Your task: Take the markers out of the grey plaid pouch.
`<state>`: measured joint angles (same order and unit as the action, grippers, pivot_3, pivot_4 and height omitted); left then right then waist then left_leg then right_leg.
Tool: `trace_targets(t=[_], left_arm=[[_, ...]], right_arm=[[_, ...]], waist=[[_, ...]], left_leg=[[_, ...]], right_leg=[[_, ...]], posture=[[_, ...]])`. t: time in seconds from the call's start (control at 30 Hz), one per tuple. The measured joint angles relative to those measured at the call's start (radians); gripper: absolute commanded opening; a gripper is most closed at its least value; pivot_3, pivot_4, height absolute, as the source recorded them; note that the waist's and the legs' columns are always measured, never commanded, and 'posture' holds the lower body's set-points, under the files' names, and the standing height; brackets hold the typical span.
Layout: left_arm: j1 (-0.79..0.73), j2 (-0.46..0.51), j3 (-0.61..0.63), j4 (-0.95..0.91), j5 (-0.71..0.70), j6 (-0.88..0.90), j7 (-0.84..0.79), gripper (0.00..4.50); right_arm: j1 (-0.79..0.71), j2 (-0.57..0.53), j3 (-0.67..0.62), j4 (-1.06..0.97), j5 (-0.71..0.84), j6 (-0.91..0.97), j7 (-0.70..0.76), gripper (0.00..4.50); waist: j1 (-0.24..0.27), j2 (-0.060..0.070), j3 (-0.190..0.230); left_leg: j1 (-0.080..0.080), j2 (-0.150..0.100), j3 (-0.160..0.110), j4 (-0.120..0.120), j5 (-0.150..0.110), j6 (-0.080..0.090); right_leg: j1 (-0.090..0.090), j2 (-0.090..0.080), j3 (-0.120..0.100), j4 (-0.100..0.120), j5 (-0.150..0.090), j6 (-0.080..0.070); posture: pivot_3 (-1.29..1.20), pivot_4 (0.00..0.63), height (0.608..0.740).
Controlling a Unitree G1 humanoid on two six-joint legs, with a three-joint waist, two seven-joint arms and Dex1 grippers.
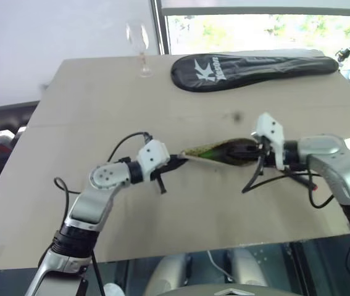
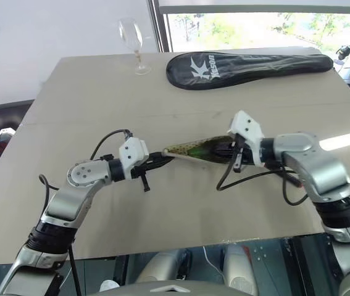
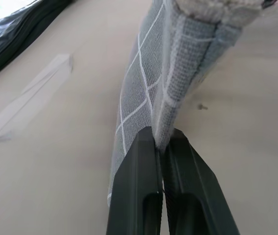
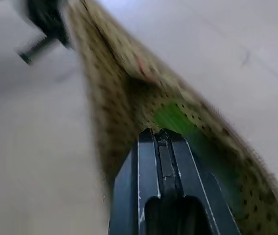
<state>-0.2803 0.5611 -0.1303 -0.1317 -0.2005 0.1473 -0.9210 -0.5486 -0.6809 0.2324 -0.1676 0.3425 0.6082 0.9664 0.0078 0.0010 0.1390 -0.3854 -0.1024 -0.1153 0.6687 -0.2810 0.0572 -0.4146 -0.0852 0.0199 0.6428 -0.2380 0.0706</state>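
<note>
Stage shown: extraction from the opened pouch. Nearest the robot, the left tool (image 1: 173, 163) is clenched on one end of the small flat grey plaid fabric pouch (image 3: 148, 93), pinching the cloth between its two black fingers (image 3: 136, 186) and holding the pouch lifted above the pale beige wooden table (image 1: 100, 111). Beside it, the right tool (image 4: 161, 134), its fingers pressed together, pokes into the open mouth of the pouch, where the yellowish-tan dotted lining (image 4: 114, 98) is laid bare. A green shape (image 4: 170, 117) shows just past the right fingertips, probably the green-capped marker; whether the fingers have caught it cannot be told.

To do the step well, judged from this arrangement: keep the left grip firm and steady so that the mouth stays spread; if the right fingers have closed on nothing, part them, set them around the marker's barrel, then draw straight out along the pouch, avoiding the lining. Farther back lie a long black racket cover (image 1: 255, 69) and a clear wine glass (image 1: 139, 43), well apart.
</note>
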Motion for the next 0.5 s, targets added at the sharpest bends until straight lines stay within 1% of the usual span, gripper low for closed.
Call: trace_targets(t=[0.03, 0.07, 0.1, 0.23, 0.33, 0.4, 0.5], left_arm=[[0.000, -0.002, -0.002, 0.000, 0.000, 0.001, -0.002, 0.00], [0.001, -0.006, -0.005, -0.001, -0.001, 0.006, -0.007, 0.00], [0.004, -0.009, -0.011, -0.002, -0.005, 0.020, -0.013, 0.00], [0.006, -0.014, -0.031, -0.015, -0.033, 0.064, -0.034, 0.00], [0.005, -0.026, -0.038, -0.029, -0.059, 0.097, -0.045, 0.00], [0.001, -0.034, -0.043, -0.035, -0.078, 0.122, -0.055, 0.00], [-0.006, -0.040, -0.048, -0.039, -0.114, 0.173, -0.070, 0.00]], right_arm=[[-0.011, 0.025, 0.016, 0.055, -0.035, -0.040, -0.015, 0.03], [-0.032, 0.041, 0.049, 0.116, -0.085, -0.099, -0.022, 0.55], [-0.066, 0.043, 0.108, 0.187, -0.166, -0.189, -0.015, 0.73], [-0.136, 0.041, 0.181, 0.296, -0.311, -0.347, 0.010, 2.67], [-0.151, 0.039, 0.195, 0.315, -0.360, -0.395, 0.036, 4.08], [-0.162, 0.033, 0.203, 0.313, -0.382, -0.411, 0.065, 4.08], [-0.168, -0.011, 0.204, 0.260, -0.401, -0.387, 0.135, 4.08]], waist=[[-0.003, 0.000, 0.000], [-0.006, 0.000, 0.000], [-0.011, 0.001, 0.000], [-0.016, 0.000, 0.000], [-0.019, 0.000, 0.000], [-0.019, 0.000, 0.000], [-0.018, 0.001, 0.000]], left_leg=[[0.000, 0.000, 0.000, 0.000, 0.000, 0.000], [0.000, 0.000, 0.001, 0.000, 0.000, 0.000], [0.000, 0.000, 0.001, 0.000, 0.000, 0.000], [-0.001, 0.000, 0.000, 0.000, 0.000, 0.000], [-0.001, 0.000, 0.000, 0.000, 0.000, 0.000], [-0.001, 0.000, 0.000, 0.000, 0.000, 0.000], [-0.001, 0.000, 0.000, 0.000, 0.000, 0.000]], right_leg=[[0.000, 0.000, 0.000, 0.000, 0.000, 0.000], [-0.001, 0.000, 0.001, 0.001, 0.000, 0.000], [-0.001, 0.000, 0.000, 0.001, 0.000, 0.000], [-0.002, 0.000, 0.000, 0.000, 0.000, 0.000], [-0.002, 0.000, 0.000, 0.000, 0.000, 0.000], [-0.002, 0.001, 0.000, 0.000, 0.000, 0.000], [-0.001, 0.000, 0.000, 0.000, 0.000, 0.000]], posture=[[0.00, 0.150, 0.740], [0.00, 0.150, 0.740], [0.00, 0.150, 0.740], [0.00, 0.150, 0.740], [0.00, 0.150, 0.740], [0.00, 0.150, 0.740], [0.00, 0.150, 0.740]])
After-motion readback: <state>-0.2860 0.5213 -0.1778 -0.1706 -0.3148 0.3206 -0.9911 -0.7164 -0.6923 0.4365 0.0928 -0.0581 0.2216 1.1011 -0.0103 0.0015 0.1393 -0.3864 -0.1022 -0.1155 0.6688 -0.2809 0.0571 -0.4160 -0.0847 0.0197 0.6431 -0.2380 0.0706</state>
